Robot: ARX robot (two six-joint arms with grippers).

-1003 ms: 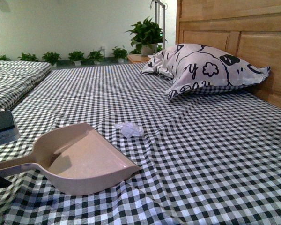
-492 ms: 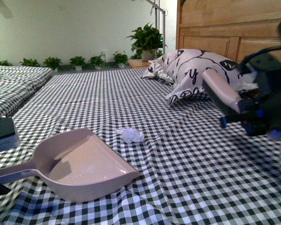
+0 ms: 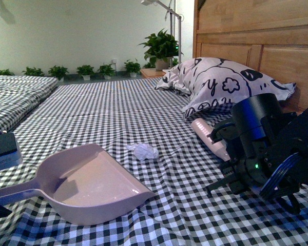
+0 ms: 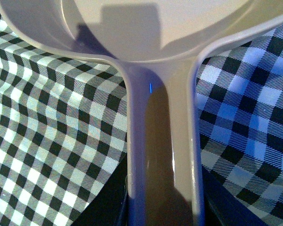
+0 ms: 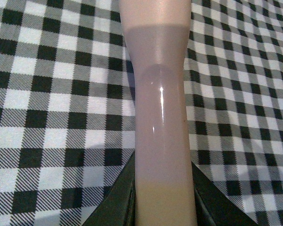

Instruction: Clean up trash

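The small crumpled white wad of paper trash [image 3: 145,151] lay on the black-and-white checked bed sheet [image 3: 108,110], just beyond the open lip of the beige plastic dustpan [image 3: 87,182] and apart from it. The pan sat flat on the sheet with its mouth turned toward the wad, which looked like deliberate staging: anything pushed across the cloth from the far side would slide straight in.

The left gripper [image 4: 162,207] was closed around the dustpan's long handle [image 4: 162,141], the dark jaws showing on either side of it in the left wrist view, presumably to keep the pan pinned against the soft bedding while sweeping happened.

The right gripper [image 5: 162,202] was clamped on the smooth pinkish-beige handle of a hand brush [image 5: 160,117], jaws hugging both sides. In the front view the brush [image 3: 210,137] angled out over the sheet to the right of the wad and well apart from it, so the sweep had not yet begun. Its head pointed toward the back left of the bed, beyond the trash, likely to drag it leftward into the pan.

The black-and-white patterned pillow [image 3: 220,82] rested against the wooden headboard [image 3: 262,46], clear of the work.
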